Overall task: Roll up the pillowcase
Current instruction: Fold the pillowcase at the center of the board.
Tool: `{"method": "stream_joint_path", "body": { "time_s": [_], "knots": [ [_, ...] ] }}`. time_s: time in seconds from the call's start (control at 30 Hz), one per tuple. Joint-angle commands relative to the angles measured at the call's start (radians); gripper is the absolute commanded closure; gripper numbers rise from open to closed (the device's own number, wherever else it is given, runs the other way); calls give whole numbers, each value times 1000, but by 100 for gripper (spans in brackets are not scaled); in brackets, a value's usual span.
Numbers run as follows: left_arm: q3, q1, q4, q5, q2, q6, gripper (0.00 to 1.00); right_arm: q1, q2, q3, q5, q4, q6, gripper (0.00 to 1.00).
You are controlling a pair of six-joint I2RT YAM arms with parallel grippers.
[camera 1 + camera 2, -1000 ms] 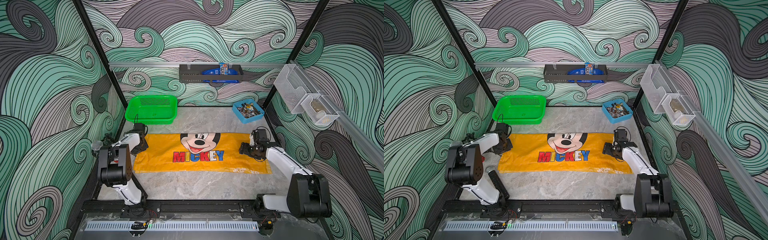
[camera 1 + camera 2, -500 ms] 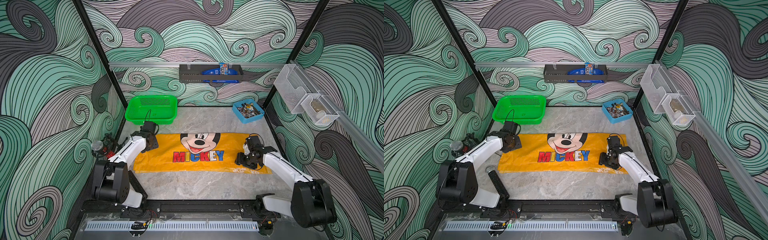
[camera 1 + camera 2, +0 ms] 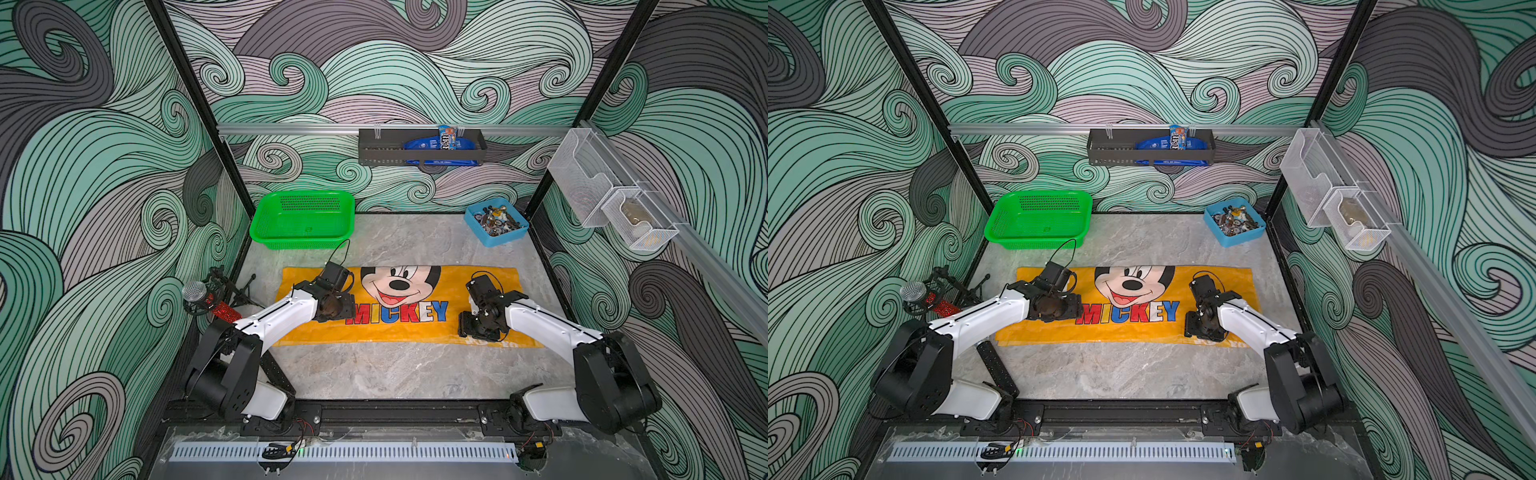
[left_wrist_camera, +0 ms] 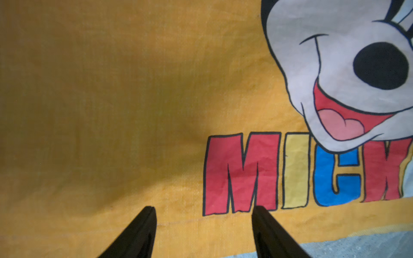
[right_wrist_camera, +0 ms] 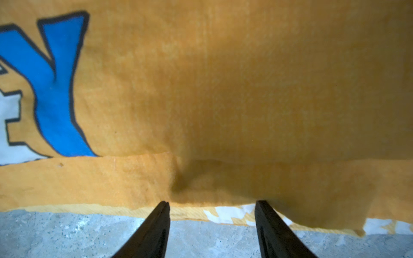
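- Where a second ago our arms sat at the two short ends of the pillowcase, they have both swung inward over it, so the spreading looks finished to us and the rolling itself not yet begun.
- The pillowcase lies flat and stretched across the middle of the marble table, mouse face and coloured lettering upward, with no turn of roll in it.
- Our left gripper has gone from nearly closed to spread; its fingers stand apart above the cloth by the red first letter, pinching nothing.
- Our right gripper is likewise spread and empty, poised at the near hem; it has narrowed a little.
- We judge the near long edge to be the likely starting line for a roll, since both claws now point at it.
- Only the right wrist view shows the near hem doubled, an upper layer ending short of a white-patterned under layer.
- Both top views show the full layout instead: green basket and blue tray well behind the cloth.
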Motion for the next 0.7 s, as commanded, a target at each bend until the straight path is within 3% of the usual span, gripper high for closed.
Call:
{"method": "stream_joint_path", "body": {
  "time_s": [0.0,0.2,0.43,0.67],
  "knots": [
    [-2,-9,28,24,25,21,30,7,29,52,41,45,10,37],
    [-21,-8,26,11,38,35,30,19,75,39,72,45,-6,40],
    [-30,-8,32,9,54,43,29,18,80,65,81,45,-13,61],
    [-33,-9,34,11,65,50,30,20,19,60,67,-5,-5,72]
  ]
}}
